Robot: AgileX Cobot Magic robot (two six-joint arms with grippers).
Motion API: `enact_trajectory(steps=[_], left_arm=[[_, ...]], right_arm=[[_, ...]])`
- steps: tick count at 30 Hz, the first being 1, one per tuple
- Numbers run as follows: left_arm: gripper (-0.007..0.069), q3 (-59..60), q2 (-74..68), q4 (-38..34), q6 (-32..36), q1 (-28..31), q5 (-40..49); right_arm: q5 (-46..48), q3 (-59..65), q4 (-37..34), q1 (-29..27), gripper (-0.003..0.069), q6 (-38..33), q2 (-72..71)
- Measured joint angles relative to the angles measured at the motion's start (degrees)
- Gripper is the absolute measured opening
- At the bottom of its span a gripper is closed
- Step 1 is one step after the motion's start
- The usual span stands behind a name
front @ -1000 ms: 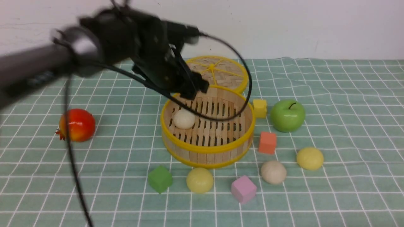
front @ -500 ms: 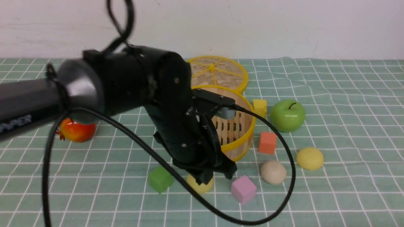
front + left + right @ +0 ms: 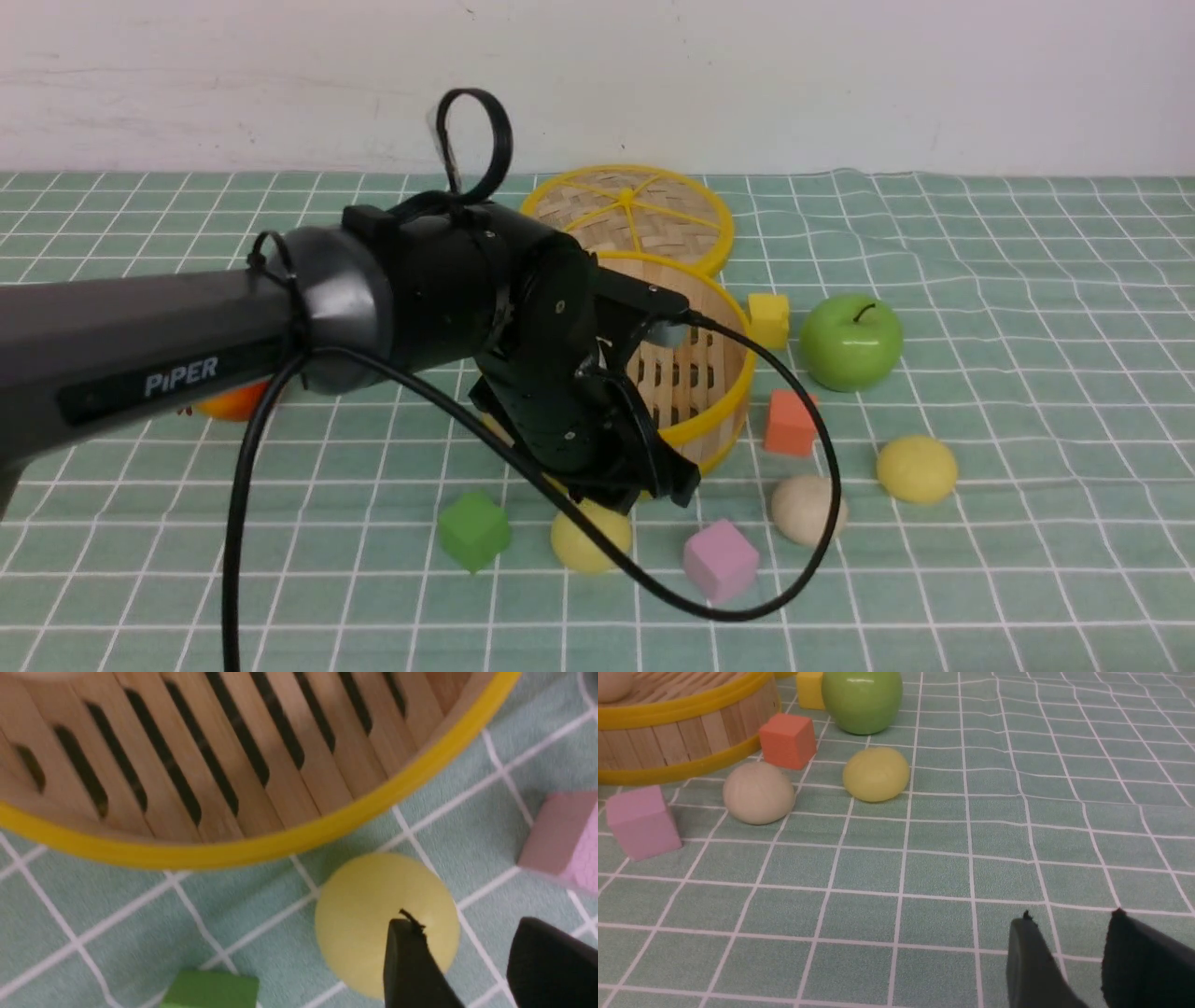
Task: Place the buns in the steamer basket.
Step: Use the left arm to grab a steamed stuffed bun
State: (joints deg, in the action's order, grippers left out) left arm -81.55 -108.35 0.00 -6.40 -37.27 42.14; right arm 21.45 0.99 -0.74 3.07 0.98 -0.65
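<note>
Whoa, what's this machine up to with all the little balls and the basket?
A two-armed robot is loading buns into the steamer basket. One beige bun lies inside. The left claw hangs open just above a yellow bun beside the basket, not gripping it. The other yellow bun and second beige bun wait on the cloth further right. The right claw is open, holding nothing.

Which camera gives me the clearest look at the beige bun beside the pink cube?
The right wrist view: the beige bun sits whole, close and unobstructed there. The front view shows it too, but smaller, with the left arm's cable crossing its right edge. The left wrist view does not show it at all.
</note>
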Motion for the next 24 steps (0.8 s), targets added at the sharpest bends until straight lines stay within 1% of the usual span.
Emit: enact_trajectory(steps=[5, 13, 21, 22, 23, 24], left_arm=[[0.0299, 0.0, -0.8, 0.8, 0.0, 0.0, -1.7], [0.0299, -0.1, -4.3, 1.0, -0.2, 0.0, 0.7], [0.0295, -0.2, -4.3, 1.4, -0.2, 0.0, -0.6], [0.0274, -0.2, -4.4, 1.5, -0.2, 0.0, -0.7], [0.0269, -0.2, -4.5, 1.5, -0.2, 0.0, -0.7], [0.0232, -0.2, -4.8, 1.5, -0.3, 0.0, -0.7]], right_arm=[[0.0, 0.0, 0.0, 0.0, 0.0239, 0.0, 0.0], [0.0, 0.0, 0.0, 0.0, 0.0239, 0.0, 0.0], [0.0, 0.0, 0.0, 0.0, 0.0239, 0.0, 0.0], [0.0, 0.0, 0.0, 0.0, 0.0239, 0.0, 0.0], [0.0, 0.0, 0.0, 0.0, 0.0239, 0.0, 0.0], [0.0, 0.0, 0.0, 0.0, 0.0239, 0.0, 0.0]])
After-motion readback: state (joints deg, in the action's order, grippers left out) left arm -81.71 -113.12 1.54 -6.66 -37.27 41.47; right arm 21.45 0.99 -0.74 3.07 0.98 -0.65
